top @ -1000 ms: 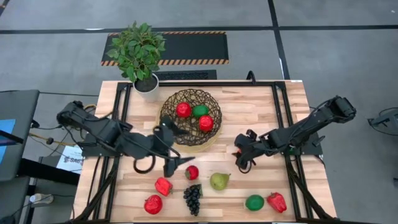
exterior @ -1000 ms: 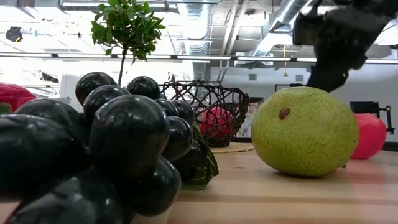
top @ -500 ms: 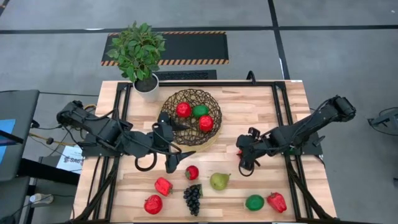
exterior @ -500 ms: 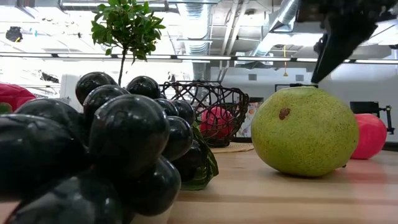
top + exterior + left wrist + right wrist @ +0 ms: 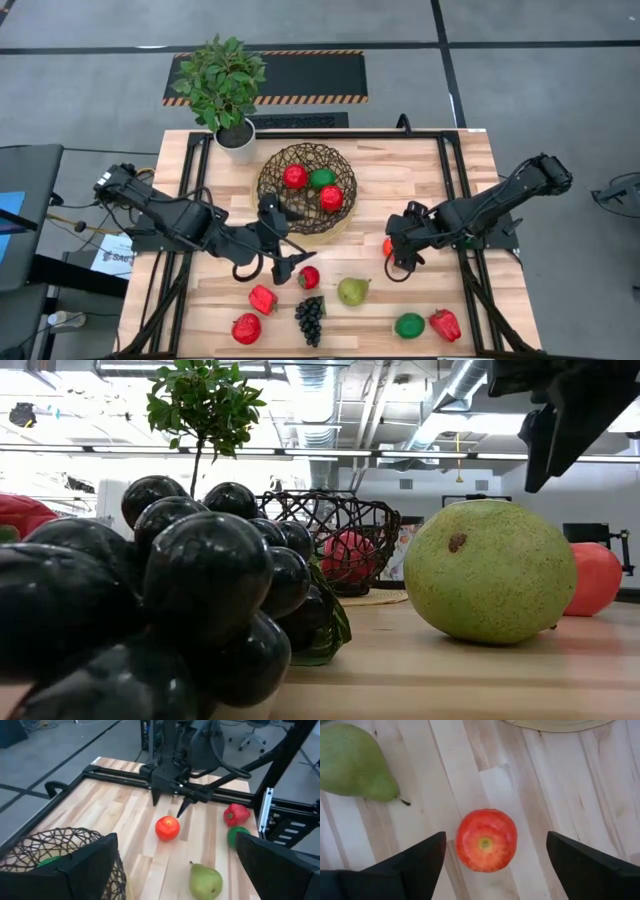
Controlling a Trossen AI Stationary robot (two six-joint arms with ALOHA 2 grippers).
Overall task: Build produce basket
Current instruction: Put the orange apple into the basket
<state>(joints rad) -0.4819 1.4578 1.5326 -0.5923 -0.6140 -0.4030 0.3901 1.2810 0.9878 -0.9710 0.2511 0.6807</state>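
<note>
In the high view, a potted plant [image 5: 226, 90] stands at the table's upper left corner. The left gripper [image 5: 283, 262] hovers spread below the basket's [image 5: 306, 187] lower left rim, a small red piece [image 5: 309, 277] just below its fingertips. The basket, upper centre, holds two red pieces and a green one. Grapes [image 5: 310, 320] and a pear [image 5: 351, 291] lie lower centre. Right of them, the right gripper [image 5: 392, 248] hangs spread directly over a red apple [image 5: 486, 840], not touching.
</note>
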